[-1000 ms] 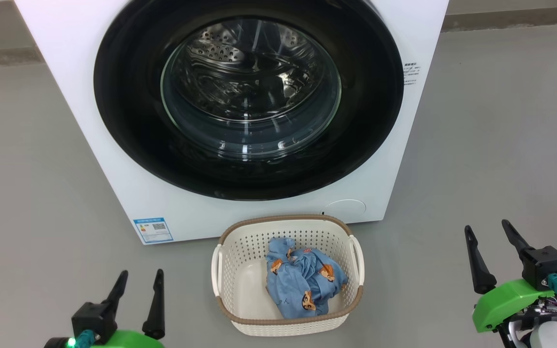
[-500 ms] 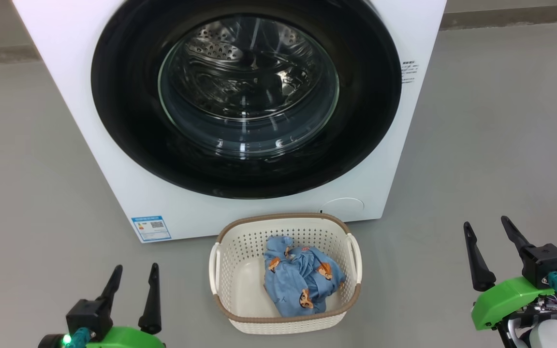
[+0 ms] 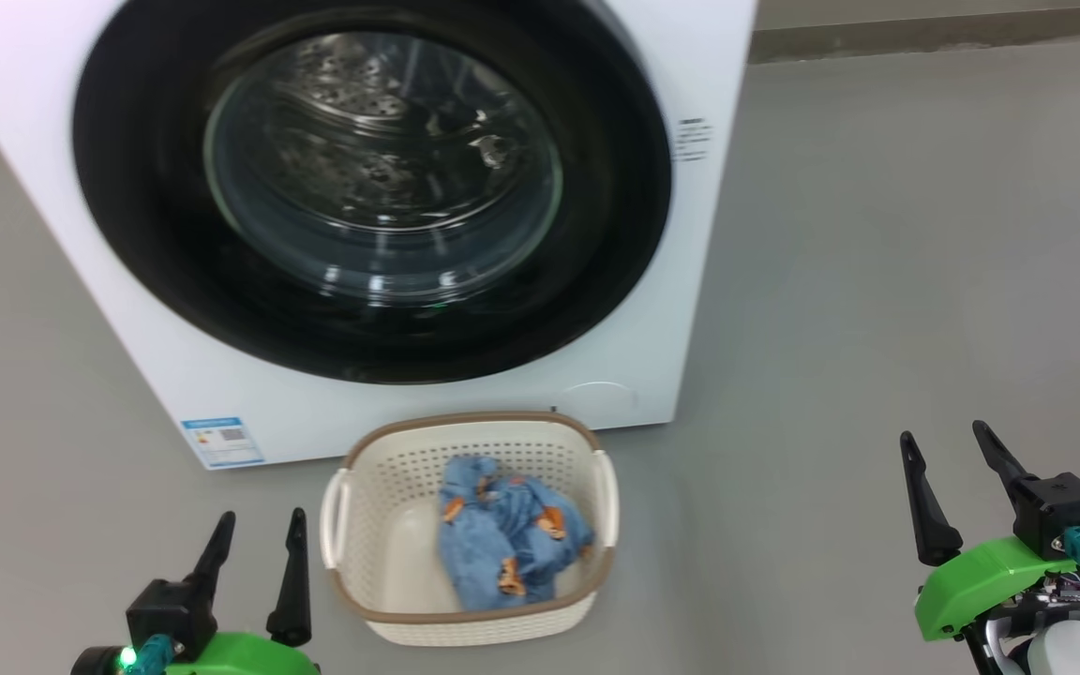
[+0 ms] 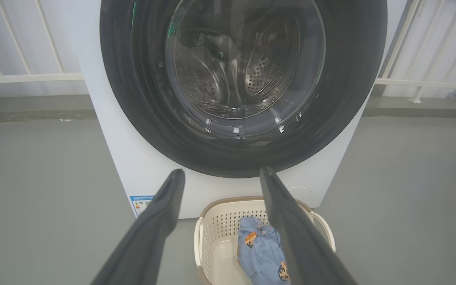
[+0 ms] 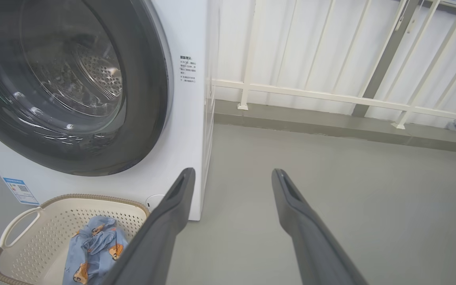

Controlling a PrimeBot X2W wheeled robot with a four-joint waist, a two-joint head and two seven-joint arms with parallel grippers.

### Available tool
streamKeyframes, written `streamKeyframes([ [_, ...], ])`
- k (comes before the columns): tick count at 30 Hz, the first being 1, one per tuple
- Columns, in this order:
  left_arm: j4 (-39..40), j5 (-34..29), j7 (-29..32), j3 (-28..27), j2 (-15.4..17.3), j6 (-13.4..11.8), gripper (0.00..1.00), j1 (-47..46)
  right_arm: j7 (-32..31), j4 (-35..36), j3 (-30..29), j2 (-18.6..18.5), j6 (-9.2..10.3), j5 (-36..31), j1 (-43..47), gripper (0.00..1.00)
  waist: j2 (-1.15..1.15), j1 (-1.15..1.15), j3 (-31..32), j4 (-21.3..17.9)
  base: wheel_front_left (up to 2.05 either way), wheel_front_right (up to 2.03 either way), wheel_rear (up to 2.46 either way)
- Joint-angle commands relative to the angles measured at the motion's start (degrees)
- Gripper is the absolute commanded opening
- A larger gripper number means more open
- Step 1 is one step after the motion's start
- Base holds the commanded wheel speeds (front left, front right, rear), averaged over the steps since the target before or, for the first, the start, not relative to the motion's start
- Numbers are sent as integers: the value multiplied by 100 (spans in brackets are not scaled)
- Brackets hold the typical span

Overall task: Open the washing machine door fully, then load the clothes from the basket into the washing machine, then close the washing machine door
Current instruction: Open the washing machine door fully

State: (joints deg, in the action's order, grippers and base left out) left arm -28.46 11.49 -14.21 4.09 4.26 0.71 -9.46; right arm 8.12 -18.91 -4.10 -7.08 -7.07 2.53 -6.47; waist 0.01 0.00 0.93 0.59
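Washing machine [image 3: 249, 412] stands on the grey floor [image 3: 877, 281]. Washing machine door [image 3: 371, 187] is closed, standing a little proud of the white front. Basket [image 3: 390, 553] sits on the floor at the machine's foot, under the door's lower edge, just in front of the round service flap [image 3: 596, 398]. Clothes [image 3: 507, 534] lie crumpled in the basket's right half; the left half is bare.

Left gripper [image 3: 261, 516] hangs low near the basket's left side. Right gripper [image 3: 942, 433] is well apart, far right. Both have fingers spread wide, with nothing between them and touching nothing.

Handling, as judged:
- **Door:** rigid, likely heavy, swings on a hinge. The glossy black rim looks slippery, and the glass centre is no place to push hard. Take hold at the rim's outer edge, on the side away from the hinge. No handle or hinge can be made out, so which side is unsure.
- **Clothes:** soft, light, limp. Pinch a raised fold on top of the heap and expect cloth to trail.
- **Basket:** light, may slide if snagged.

Views:
- **Head view:** shows both grippers and the basket together, slightly blurred.
- **Left wrist view:** shows the door square on, the perforated drum through the glass, and a white railing [image 4: 30, 77] behind.
- **Right wrist view:** shows the door's right edge from the side, standing a little proud of the front. A small printed notice [image 5: 187, 69] is beside it, and there is open floor to the right.
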Motion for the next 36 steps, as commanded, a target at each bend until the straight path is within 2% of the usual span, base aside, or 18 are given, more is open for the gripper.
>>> streamKeyframes([
  [1, 170, -40, -79, -186, 53, 12, 100, -236, 13, 158, 88, -82, -42, 13, -99, 100, -1, 0, 8, 1, 110, 136, -246],
  [9, 335, -30, -79, -175, 20, 147, 100, -204, -6, 183, 79, -78, -42, 14, -71, 100, -1, 0, 24, 3, 98, 114, -212],
  [14, 353, -97, -79, -193, 26, 146, 100, -174, -13, 194, 85, -64, -42, 32, -75, 100, -1, 0, 25, -11, 58, 58, -117],
  [36, 318, -188, -79, -196, -22, 153, 100, -172, -24, 292, 57, -63, -42, 59, -63, 100, -1, 0, -63, -6, 4, 4, -9],
])
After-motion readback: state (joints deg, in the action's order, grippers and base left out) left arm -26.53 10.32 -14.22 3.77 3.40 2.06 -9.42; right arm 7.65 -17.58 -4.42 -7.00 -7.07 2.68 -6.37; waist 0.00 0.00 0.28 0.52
